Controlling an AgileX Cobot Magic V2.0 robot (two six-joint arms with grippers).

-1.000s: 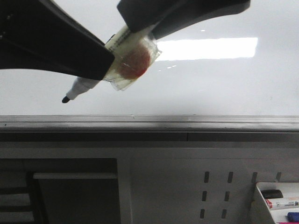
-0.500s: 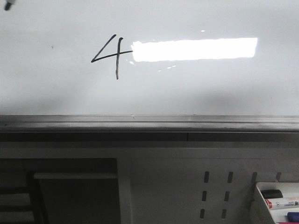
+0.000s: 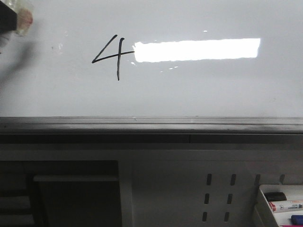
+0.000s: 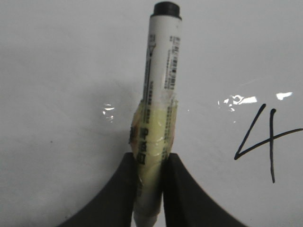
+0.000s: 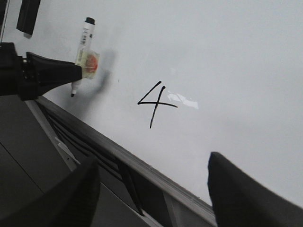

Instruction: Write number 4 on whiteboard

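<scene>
- Now you have the number 4 (image 3: 112, 56) drawn on the whiteboard (image 3: 199, 90) in thin black strokes, slanted and open at the top, just left of the bright rectangular reflection (image 3: 196, 50).
- Your left gripper (image 4: 147, 163) is clamped on a marker (image 4: 161, 80), its two dark fingers (image 4: 120, 189) pressing a section wrapped in clear, yellowish tape.
- From the right wrist view, you see that marker (image 5: 81, 52) held to the side of the 4 (image 5: 156, 101), tip pointing down toward the board's grey lower rail (image 5: 118, 156); whether the tip touches the board, you cannot tell.
- In the front view, only a corner of the left gripper (image 3: 12, 19) shows at the upper left edge, casting a soft shadow on the board.
- Your right gripper (image 5: 151, 189) has its fingers spread wide apart, holding nothing.
- Below the rail, a white tray (image 3: 264, 205) at the lower right holds spare markers (image 3: 285, 205).
</scene>
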